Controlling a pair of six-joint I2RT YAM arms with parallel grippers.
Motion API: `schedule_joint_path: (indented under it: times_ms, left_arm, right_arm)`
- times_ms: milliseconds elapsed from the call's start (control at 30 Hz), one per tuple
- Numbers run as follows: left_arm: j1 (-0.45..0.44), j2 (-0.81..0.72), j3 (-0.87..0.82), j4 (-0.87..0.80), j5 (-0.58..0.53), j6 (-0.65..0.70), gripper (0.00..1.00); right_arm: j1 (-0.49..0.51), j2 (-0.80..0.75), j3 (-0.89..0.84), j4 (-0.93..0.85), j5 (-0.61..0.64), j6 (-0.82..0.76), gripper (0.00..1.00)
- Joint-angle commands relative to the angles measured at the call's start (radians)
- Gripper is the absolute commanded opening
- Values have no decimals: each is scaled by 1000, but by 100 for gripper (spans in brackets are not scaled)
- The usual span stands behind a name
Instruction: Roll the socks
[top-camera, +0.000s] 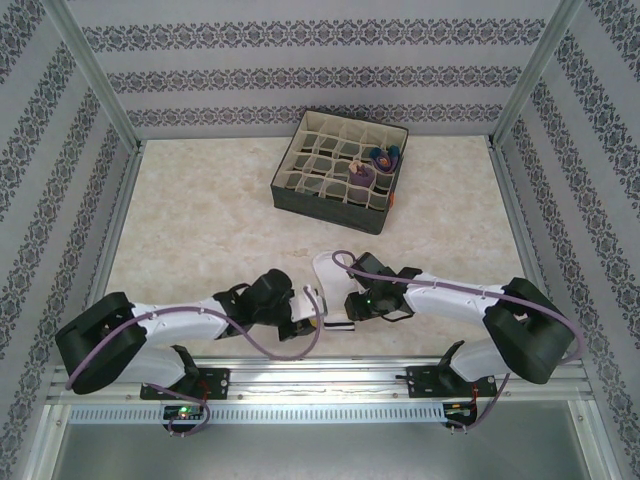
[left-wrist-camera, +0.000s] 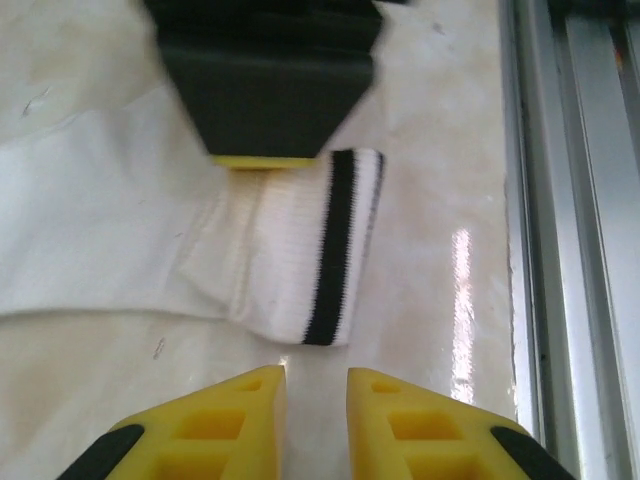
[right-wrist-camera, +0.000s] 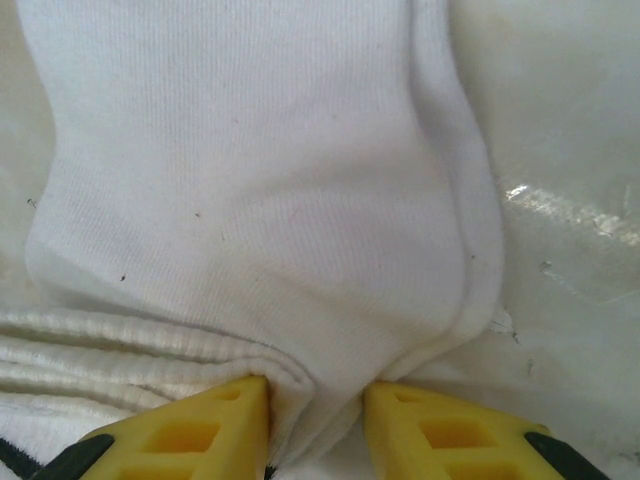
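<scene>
While the right tool (right-wrist-camera: 315, 420) pinches a bunched fold of the white sock (right-wrist-camera: 260, 180) between its yellow tips, I'm calling this the start of the roll on this sock: gripped, nothing turned over yet. On the overhead view it lies at bottom centre of the frame, flat on the bench (top-camera: 200, 230), right between my two wrists.

Left tool (left-wrist-camera: 315, 395) now: tips at the bottom of its own frame, narrow gap, nothing in it, hanging just short of the black-striped cuff (left-wrist-camera: 335, 250). That cuff lies flat at mid-frame, and the dark body of the other tool sits on the fabric just above it.

Up at top centre of the overhead, well apart from all this, the box (top-camera: 300, 195) has the purple socks (top-camera: 375, 160) tucked in compartments on its right side. They look bundled, though they're too small to be sure.

Next, I reckon one end has to be pinned while the other turns over. The left needs to spread a touch and close on that cuff squarely, catching both layers, or the fabric will just slide.
</scene>
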Motion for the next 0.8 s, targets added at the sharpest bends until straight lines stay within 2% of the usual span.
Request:
schedule_joint_path:
  times_ms: [0, 333, 467, 533, 767]
  left_arm:
    - [-65, 0, -9, 129, -123, 209, 25]
    - [-154, 158, 61, 151, -168, 328, 25]
    - [-166, 221, 77, 167, -192, 335, 26]
    - [-172, 248, 79, 190, -235, 327, 29]
    - [-174, 270, 78, 208, -332, 306, 34]
  right_arm:
    - [11, 99, -40, 41, 63, 5, 32]
    - [11, 105, -37, 35, 55, 4, 30]
    - [11, 108, -40, 35, 51, 4, 28]
    - [10, 108, -40, 35, 45, 4, 26]
    - [12, 114, -32, 25, 31, -3, 25]
